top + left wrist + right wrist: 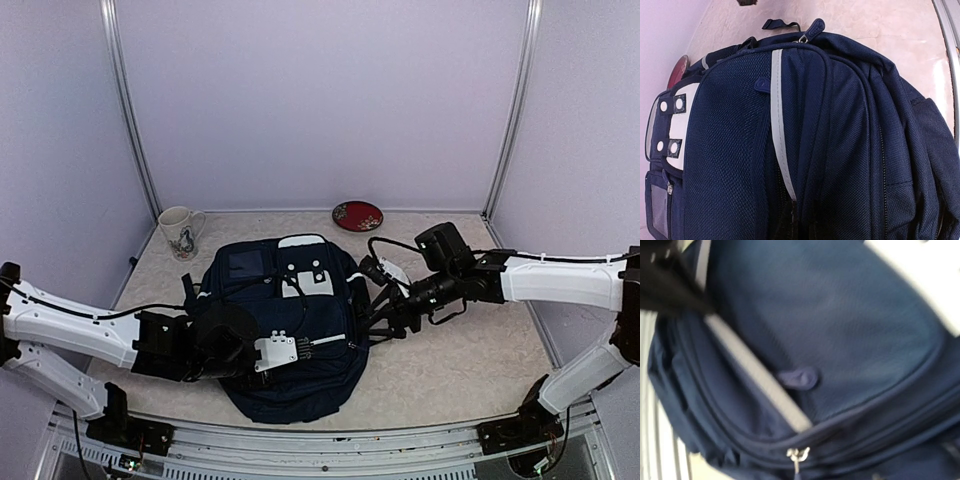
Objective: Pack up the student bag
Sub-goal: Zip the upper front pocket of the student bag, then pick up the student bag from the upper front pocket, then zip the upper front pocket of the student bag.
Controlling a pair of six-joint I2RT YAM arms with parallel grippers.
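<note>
Top view: student bag (325, 320) mid tabletop (470, 360), long way running near to far; left pincer (285, 350) squeezed together over bag's near left part; right pincer (385, 305) at bag's right edge, bag lies to its left; it is open.

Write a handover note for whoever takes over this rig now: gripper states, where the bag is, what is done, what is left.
Left gripper: shut, on the front of the student bag.
Right gripper: at the bag's right side; open.
Bag lies flat mid-table; zips seen look closed.
Mug and red dish stand behind it, outside.
Nothing seen packed; opening and packing remain.
</note>
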